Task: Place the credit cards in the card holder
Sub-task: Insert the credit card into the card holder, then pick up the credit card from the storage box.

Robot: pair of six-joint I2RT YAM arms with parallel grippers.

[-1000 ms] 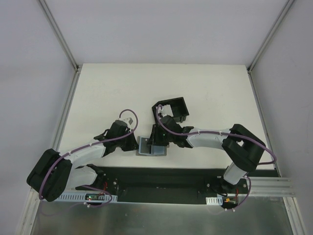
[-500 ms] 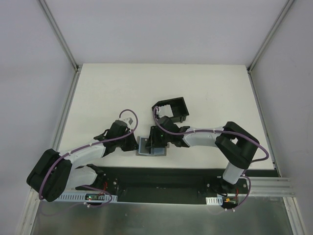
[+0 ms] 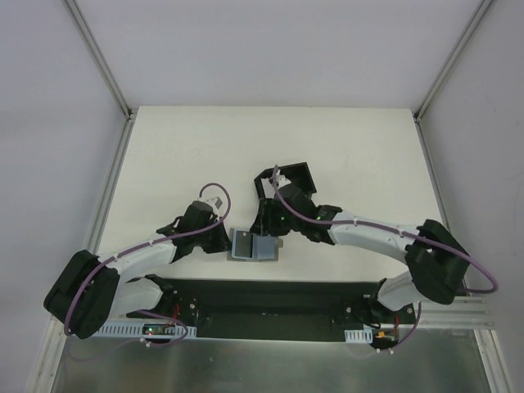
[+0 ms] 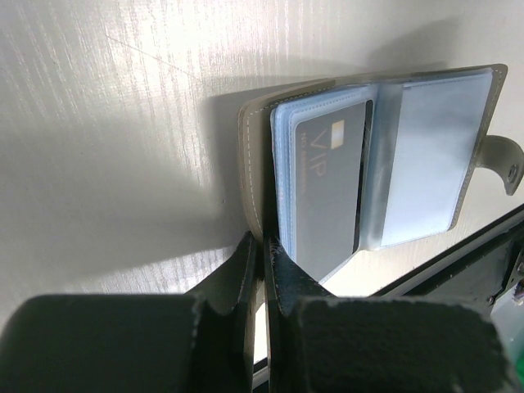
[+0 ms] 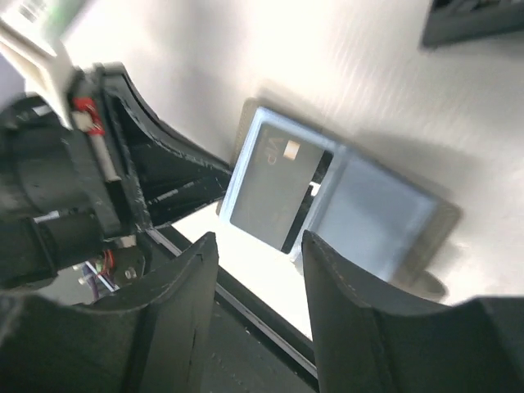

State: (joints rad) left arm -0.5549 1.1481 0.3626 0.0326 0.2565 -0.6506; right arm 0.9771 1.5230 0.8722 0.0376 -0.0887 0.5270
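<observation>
The grey wallet (image 3: 255, 246) lies open near the table's front edge, its clear sleeves facing up. A dark blue-grey credit card (image 4: 326, 184) marked VIP sits inside the left sleeve, and it shows in the right wrist view too (image 5: 274, 190). My left gripper (image 3: 223, 240) is shut on the wallet's left cover edge (image 4: 252, 164). My right gripper (image 5: 258, 241) hovers just beyond the wallet, open, with nothing between its fingers. The black open box (image 3: 291, 182) stands behind the right gripper (image 3: 267, 223); only its corner (image 5: 475, 20) shows in the right wrist view.
The wallet's strap tab (image 4: 509, 160) sticks out on its right side. A black base plate (image 3: 270, 299) runs along the near edge just in front of the wallet. White walls with metal frame posts (image 3: 110, 176) bound the table left and right.
My right gripper has pulled back off the wallet toward the black box and its jaws have widened; the right elbow swung out to the right. The left gripper and wallet stayed put.
</observation>
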